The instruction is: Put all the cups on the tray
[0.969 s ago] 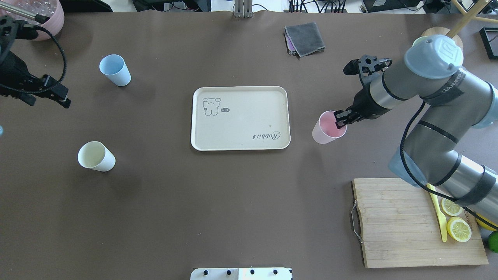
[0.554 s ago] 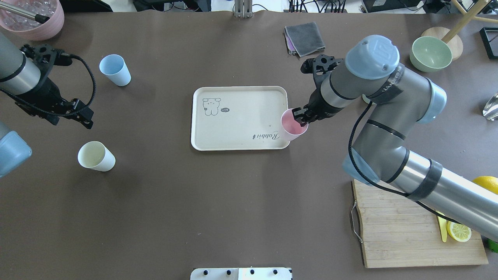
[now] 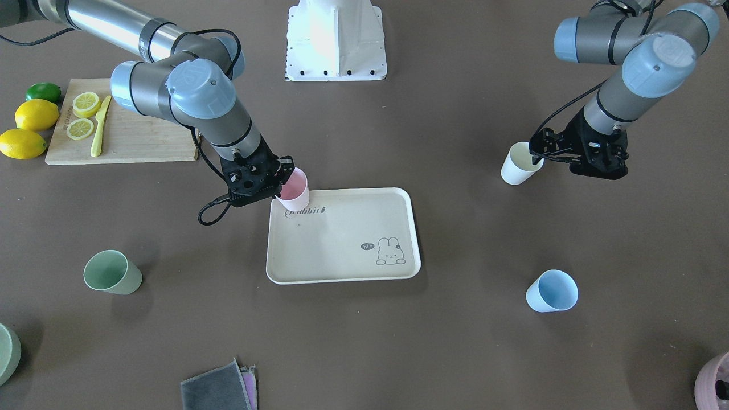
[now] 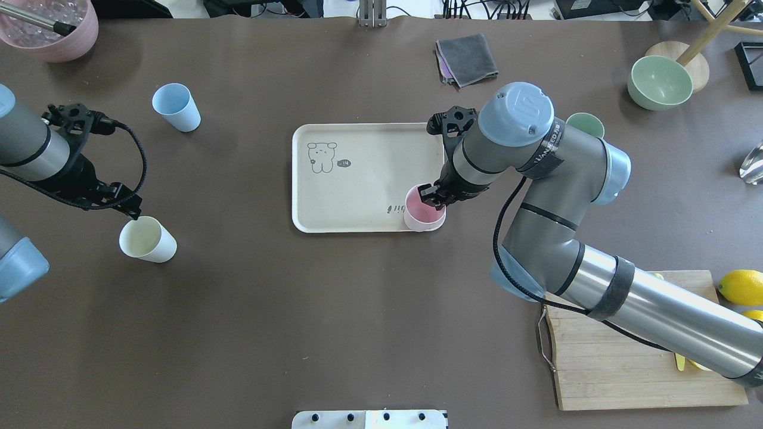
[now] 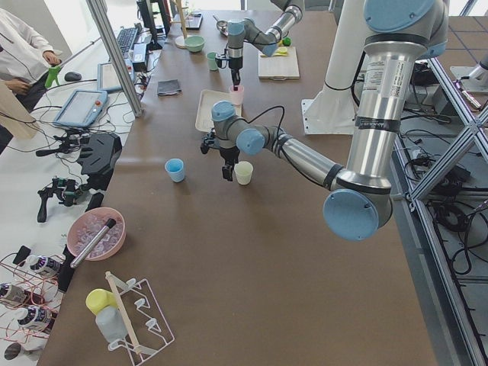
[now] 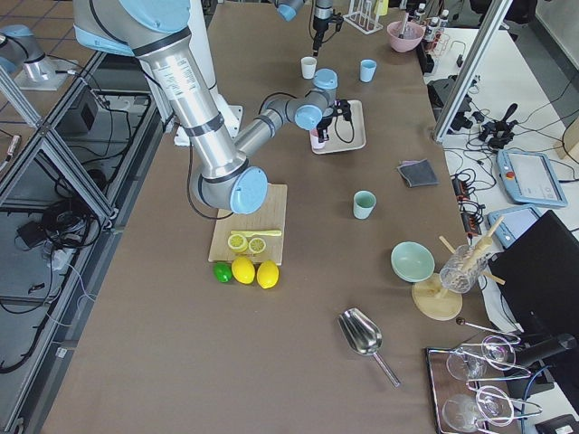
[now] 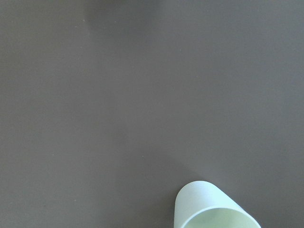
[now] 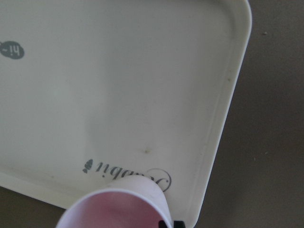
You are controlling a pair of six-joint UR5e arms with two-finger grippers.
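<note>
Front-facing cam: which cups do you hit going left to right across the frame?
green cup → pink cup → cream cup → blue cup

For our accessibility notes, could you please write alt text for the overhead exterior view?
The right gripper grips a pink cup by its rim at the near right corner of the cream Rabbit tray. The left gripper hovers close to a cream-white cup; a light blue cup and a partly hidden sage green cup stand elsewhere on the brown table.
</note>
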